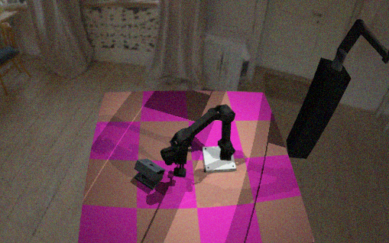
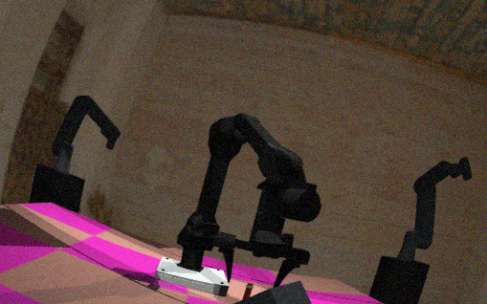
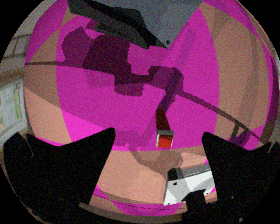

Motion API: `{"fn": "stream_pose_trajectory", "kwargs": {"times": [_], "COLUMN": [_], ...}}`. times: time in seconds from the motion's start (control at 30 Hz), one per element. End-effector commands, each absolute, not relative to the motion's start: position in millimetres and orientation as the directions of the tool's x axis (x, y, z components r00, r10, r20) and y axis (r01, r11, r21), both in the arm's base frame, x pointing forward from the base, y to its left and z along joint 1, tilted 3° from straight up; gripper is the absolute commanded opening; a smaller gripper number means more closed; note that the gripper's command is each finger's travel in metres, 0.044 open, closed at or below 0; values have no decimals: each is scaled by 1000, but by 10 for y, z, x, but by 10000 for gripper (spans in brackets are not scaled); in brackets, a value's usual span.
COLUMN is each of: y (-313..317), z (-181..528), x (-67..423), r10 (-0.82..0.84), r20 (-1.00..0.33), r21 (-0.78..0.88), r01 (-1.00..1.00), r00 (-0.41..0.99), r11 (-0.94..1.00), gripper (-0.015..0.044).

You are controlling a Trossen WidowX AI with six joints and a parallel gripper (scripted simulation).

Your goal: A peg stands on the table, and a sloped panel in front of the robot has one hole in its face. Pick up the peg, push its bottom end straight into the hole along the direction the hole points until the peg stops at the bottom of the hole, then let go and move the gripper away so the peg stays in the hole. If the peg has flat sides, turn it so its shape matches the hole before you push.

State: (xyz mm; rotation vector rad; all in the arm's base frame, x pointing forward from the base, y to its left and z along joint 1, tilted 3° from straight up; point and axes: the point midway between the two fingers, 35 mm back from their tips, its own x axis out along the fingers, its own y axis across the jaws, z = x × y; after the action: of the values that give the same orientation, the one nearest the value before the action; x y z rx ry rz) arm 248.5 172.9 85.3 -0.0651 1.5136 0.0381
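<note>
Hovering over the peg (image 3: 165,137) now, we've got our gripper (image 3: 157,156) spread wide and empty. It stands upright between and below the fingertips, so we judge a straight drop comes next.

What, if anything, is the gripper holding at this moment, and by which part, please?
Nothing is held. The gripper is open, its fingers on either side of the red peg, which stands on the table, not yet gripped.

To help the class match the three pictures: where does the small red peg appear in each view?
Top: hidden under the jaws, not visible.
Exterior: bottom edge, right of centre, the red peg beside the grey panel.
Wrist: just below centre, between the fingertips.
Shared landmark: the white base plate.
</note>
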Motion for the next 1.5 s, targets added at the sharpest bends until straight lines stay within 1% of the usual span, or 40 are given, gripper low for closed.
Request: {"fn": "stream_pose_trajectory", "kwargs": {"times": [0.0,0.67,1.17,1.4,1.47], "y": [1706,1691,1712,1712,1714], "z": [768,504,534,534,552], "x": [2477,2481,2490,2490,2492], "r10": [-26,-27,-18,-18,-18], "r20": [-998,-998,-998,-998,-998], "r21": [-30,-30,-21,-21,-21], "r01": [-65,-65,-61,-61,-61], "r00": [53,53,54,54,54], "r11": [997,997,998,998,998], "gripper": [440,440,46,0,0]}}
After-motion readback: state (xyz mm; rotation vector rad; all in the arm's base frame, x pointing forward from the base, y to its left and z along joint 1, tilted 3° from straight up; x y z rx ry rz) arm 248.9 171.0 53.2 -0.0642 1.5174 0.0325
